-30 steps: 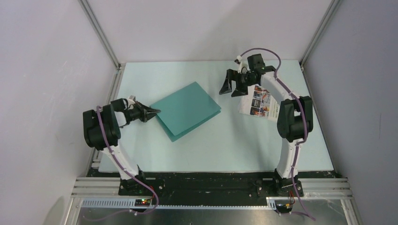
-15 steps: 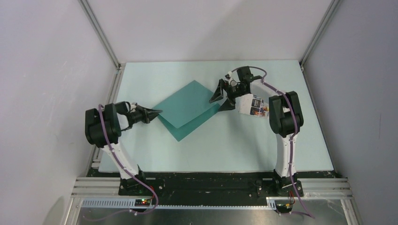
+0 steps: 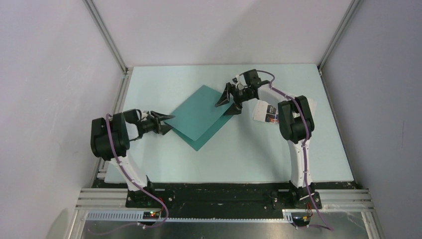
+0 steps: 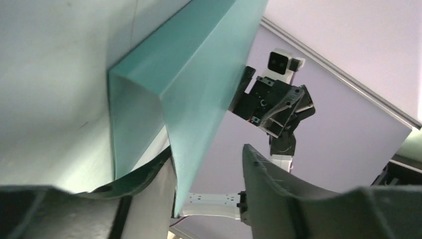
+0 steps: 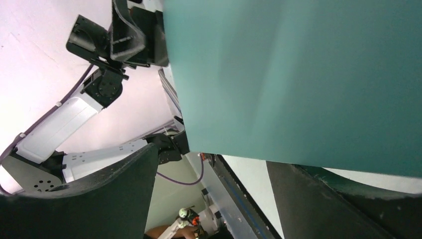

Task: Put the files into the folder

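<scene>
The folder lies cornerwise on the pale table, left of its middle. One corner points to the far wall, one to the arm bases, and one to each side. Its upper leaf sits askew over the lower one, so a darker strip of the lower leaf shows along the near-right edge. The left gripper is at the folder's left corner. Its jaws stand partly apart, and in the left wrist view the raised leaf's edge runs down between them, close against one finger with a gap to the other, so nothing is pinched. The right gripper is at the opposite, right corner with its jaws spread wide. In the right wrist view the teal leaf passes between them without being clamped. A broad stretch of table separates the folder's near corner from the near edge, and a narrower stretch separates its far corner from the far edge. The left table edge and the wall post are close behind the left arm's elbow. Just right of the folder, one brochure sheet with colour photos lies flat, partly under the right arm and apart from the folder. The count is one folder of two leaves, one sheet in view, and two grippers; a second sheet cannot be made out.
</scene>
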You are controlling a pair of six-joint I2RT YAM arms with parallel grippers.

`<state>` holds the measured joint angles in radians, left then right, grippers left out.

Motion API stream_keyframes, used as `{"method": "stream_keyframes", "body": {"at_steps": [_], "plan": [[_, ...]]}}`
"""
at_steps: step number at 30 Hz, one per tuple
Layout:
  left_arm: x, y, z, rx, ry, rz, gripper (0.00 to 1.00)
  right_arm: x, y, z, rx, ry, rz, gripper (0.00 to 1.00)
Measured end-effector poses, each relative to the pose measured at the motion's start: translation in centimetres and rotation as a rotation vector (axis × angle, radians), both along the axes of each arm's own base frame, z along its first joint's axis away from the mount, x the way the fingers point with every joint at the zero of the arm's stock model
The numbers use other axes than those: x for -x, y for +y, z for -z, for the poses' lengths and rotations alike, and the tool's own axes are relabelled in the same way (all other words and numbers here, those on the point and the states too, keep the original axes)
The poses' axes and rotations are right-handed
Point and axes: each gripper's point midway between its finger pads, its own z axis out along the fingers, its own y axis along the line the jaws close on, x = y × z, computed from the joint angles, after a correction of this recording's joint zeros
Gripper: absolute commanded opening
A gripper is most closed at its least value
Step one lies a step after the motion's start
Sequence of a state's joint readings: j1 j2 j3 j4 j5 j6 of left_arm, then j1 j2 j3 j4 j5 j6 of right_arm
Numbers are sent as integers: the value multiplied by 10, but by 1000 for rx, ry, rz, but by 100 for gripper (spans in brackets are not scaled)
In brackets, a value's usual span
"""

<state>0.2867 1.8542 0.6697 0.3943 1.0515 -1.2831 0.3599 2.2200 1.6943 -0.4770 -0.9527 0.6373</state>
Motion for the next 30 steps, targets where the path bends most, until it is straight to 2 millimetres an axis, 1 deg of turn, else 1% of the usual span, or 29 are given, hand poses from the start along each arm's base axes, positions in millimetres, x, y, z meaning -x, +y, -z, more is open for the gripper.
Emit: {"method": "stream_keyframes", "body": {"at_steps": [1,3,6,9,11,13,17,19,20,22,25,26,28,30], "plan": [[2,-3,1,-8,-3,13,63,-3,0,-2,-5,-10,2,84],[5,-7,1,-35,-16,49,67,-8,3,-9,-21,-35,6,87],[6,-10,-3,-137,-61,129,71,-16,8,-21,-54,-71,1,89],[6,-7,-10,-250,-124,187,73,-33,16,-30,-90,-120,-8,90],[13,-6,-14,-309,-155,216,74,-44,21,-30,-105,-144,-10,90],[21,-5,-14,-342,-160,243,75,-52,23,-28,-113,-153,-11,91],[39,-3,-9,-402,-134,316,75,-57,25,-25,-117,-153,-7,92],[44,2,-14,-459,-133,362,75,-59,26,-29,-126,-155,-5,92],[44,5,-19,-492,-145,374,76,-61,28,-32,-133,-161,-5,92],[41,14,-37,-595,-198,392,77,-68,31,-39,-150,-185,-6,93],[31,30,-75,-807,-334,402,78,-77,38,-50,-179,-223,-8,93],[27,32,-89,-887,-391,411,78,-79,41,-53,-189,-231,-10,93],[19,27,-114,-1035,-504,450,79,-82,47,-59,-210,-245,-15,93],[13,10,-132,-1151,-608,515,79,-81,53,-63,-228,-246,-22,94]]}}
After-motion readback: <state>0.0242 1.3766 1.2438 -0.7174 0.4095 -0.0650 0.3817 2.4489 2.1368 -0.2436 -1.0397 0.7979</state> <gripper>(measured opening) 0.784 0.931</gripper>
